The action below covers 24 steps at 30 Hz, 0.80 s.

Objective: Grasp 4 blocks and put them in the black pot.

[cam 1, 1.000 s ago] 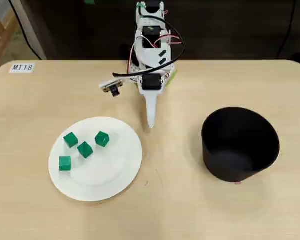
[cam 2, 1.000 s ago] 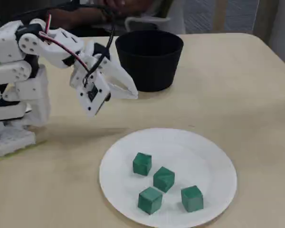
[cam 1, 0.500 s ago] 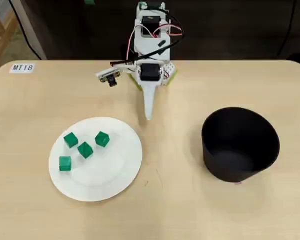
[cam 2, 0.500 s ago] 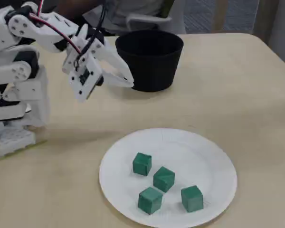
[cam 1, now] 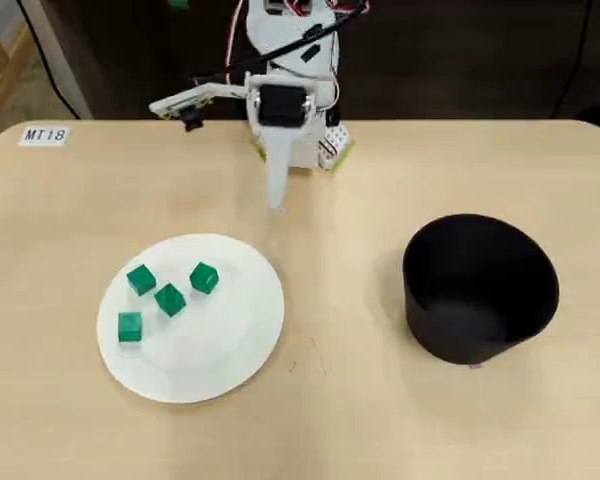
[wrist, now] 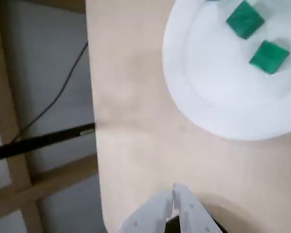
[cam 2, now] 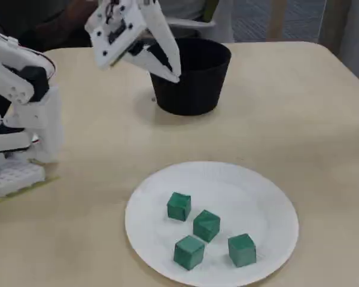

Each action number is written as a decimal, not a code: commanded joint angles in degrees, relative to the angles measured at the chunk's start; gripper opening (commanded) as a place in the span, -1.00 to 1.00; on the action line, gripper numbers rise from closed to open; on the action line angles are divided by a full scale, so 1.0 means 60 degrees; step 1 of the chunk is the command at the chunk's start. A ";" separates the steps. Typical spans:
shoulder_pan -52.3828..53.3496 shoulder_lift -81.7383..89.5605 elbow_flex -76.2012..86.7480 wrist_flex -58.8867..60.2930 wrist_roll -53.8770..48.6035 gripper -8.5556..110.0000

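Gripper [cam 1: 276, 200]: jaws pressed together with nothing between them; it hangs above bare table, close to the arm's base.
Progress: judging by the layout, nothing is done yet; all four blocks await pickup and the pot looks empty in the overhead view.
Blocks: four small bright green cubes at [cam 1: 204, 277], [cam 1: 170, 299], [cam 1: 141, 280] and [cam 1: 129, 326], loosely clustered ahead of the jaws and to their left in the overhead view, none touching, some turned at different angles.
White plate [cam 1: 230, 350]: flat, round, under the blocks.
Black pot [cam 1: 480, 290]: matte, tall-walled, wider at the rim, well apart from the jaws on the opposite side.
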 commanded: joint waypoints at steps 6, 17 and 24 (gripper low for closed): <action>0.1055 -0.2476 -0.1421 0.0161 0.0073 -0.90; 0.2183 -0.5288 -0.3735 0.0908 0.0088 -0.90; 0.2900 -0.5815 -0.3823 0.1362 0.0557 -0.90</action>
